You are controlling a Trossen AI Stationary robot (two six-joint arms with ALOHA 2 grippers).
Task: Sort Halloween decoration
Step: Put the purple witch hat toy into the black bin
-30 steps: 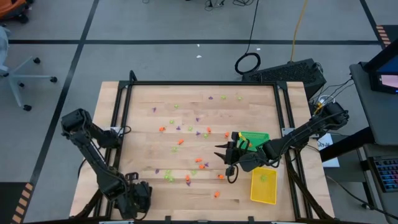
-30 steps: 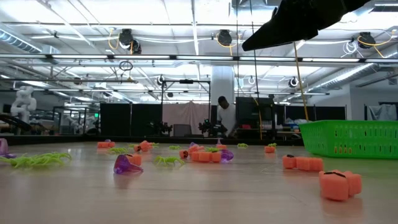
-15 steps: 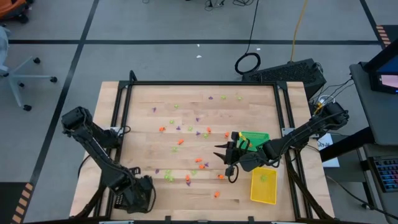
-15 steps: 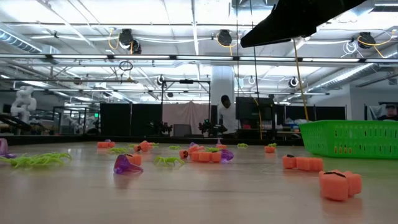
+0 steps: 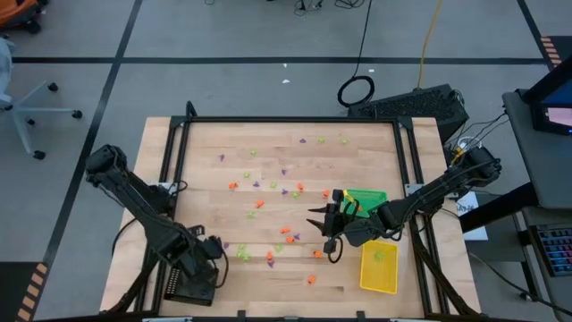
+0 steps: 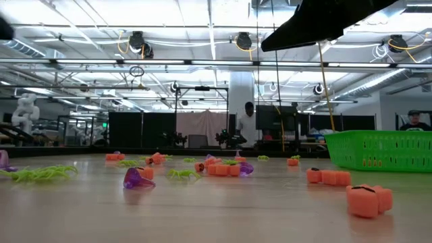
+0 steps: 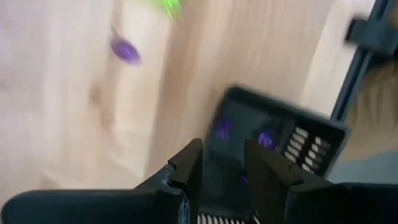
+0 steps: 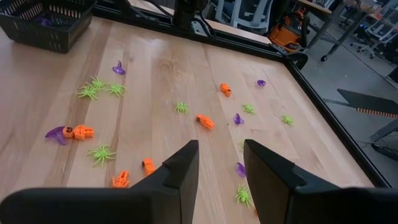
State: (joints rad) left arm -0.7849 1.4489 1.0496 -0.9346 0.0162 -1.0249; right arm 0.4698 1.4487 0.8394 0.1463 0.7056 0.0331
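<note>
The Halloween decoration (image 5: 277, 210) is a scatter of tiny orange, purple and lime green trinkets lying on the wooden table, among them a purple hat (image 6: 138, 179) and green spiders (image 8: 99, 152). My left gripper (image 5: 216, 254) hangs open over the table's near left corner, at the far edge of a black tray (image 7: 292, 134) that holds purple pieces (image 7: 222, 129). Nothing shows between its fingers (image 7: 222, 169). My right gripper (image 5: 318, 224) hovers open and empty above the table's middle right (image 8: 221, 165), beside the green tray (image 5: 365, 200).
A yellow tray (image 5: 378, 266) lies at the near right and holds a green piece. The green tray (image 6: 381, 150) stands just behind it. A black metal frame (image 5: 290, 120) borders the table. People stand in the room beyond the table's far edge.
My left gripper has moved up and toward the table's far edge and a little to the right, from above the black tray to its far rim, uncovering the tray. Its finger gap looks unchanged. My right arm has kept still.
</note>
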